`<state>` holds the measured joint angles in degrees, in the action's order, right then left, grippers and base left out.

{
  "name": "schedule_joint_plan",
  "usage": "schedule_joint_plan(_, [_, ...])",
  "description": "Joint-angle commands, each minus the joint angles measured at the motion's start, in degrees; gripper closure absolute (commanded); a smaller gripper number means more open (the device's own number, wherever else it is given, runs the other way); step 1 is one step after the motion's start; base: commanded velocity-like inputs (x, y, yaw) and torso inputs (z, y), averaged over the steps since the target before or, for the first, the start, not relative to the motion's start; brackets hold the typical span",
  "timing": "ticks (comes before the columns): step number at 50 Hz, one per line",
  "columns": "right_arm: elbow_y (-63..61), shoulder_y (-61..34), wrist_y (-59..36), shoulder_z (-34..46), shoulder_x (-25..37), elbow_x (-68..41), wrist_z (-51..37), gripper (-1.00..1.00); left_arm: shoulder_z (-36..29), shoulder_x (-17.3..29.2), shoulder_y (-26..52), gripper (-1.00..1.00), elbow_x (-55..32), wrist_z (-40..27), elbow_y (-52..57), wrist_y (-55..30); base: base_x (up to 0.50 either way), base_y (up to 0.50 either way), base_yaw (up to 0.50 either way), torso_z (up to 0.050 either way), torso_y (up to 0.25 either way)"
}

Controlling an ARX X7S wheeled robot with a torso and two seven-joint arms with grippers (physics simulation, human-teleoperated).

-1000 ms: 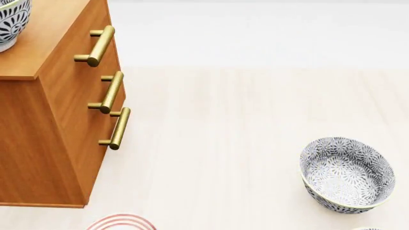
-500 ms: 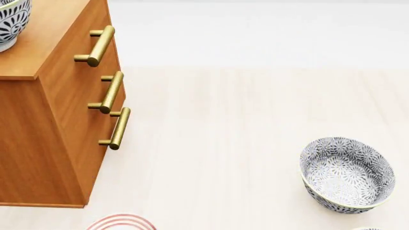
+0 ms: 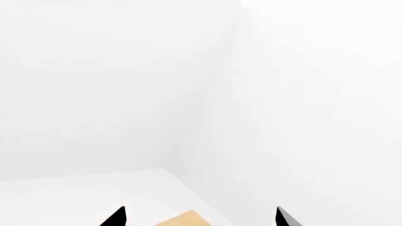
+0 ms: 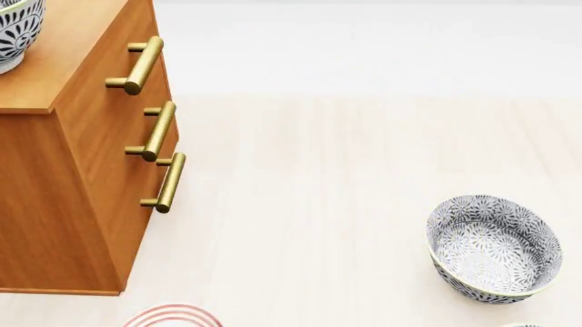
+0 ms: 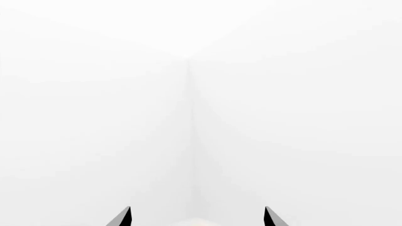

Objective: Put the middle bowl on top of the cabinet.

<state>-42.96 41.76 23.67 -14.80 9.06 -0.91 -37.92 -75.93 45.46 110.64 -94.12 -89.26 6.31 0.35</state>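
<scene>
The middle bowl (image 4: 13,30) sits atop the cabinet (image 4: 64,61); both grippers (image 3: 199,217) (image 5: 197,217) are spread, empty, facing away.

Little of the robot shows: each wrist camera catches two black, sharply pointed fingertips (image 3: 116,217) of the left hand (image 3: 199,217) and right hand (image 5: 196,217), plain, matte, unmarked.

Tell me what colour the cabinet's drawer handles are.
Brass gold, all three handles on the cabinet front; clearest in the head view.
</scene>
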Motion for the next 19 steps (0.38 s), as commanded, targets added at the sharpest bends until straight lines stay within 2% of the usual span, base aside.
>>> schedule_joint_plan(1, [-0.48,0.61,0.32,0.01,-0.57,0.27,0.16,-1.0,-1.74,4.29,-4.18,-1.0,10.21,-0.65,11.77,3.99,0.0,0.0,0.0,0.0,0.0])
schedule_joint_plan(6, [-0.96,0.57,-0.22,0.27,-0.8,0.7,0.27,-1.0,3.21,5.2,-11.59,-1.0,17.94,-0.67,17.52,2.76,0.0,0.0,0.0,0.0,0.0])
schedule_joint_plan(9, [-1.08,0.65,-0.34,0.29,-0.82,0.86,0.3,-1.0,4.58,5.63,-13.16,-1.0,19.35,-0.57,19.95,2.55,0.0,0.0,0.0,0.0,0.0])
schedule_joint_plan(16, [-0.9,1.12,0.46,-0.3,-1.17,0.41,0.8,-1.0,22.07,6.0,-27.41,-1.0,28.98,-0.69,31.08,-9.19,0.0,0.0,0.0,0.0,0.0])
schedule_joint_plan(19, [-0.73,1.18,0.6,-0.56,-1.16,0.2,0.81,-1.0,28.13,5.19,-32.28,-1.0,30.61,-0.62,35.03,-14.61,0.0,0.0,0.0,0.0,0.0])
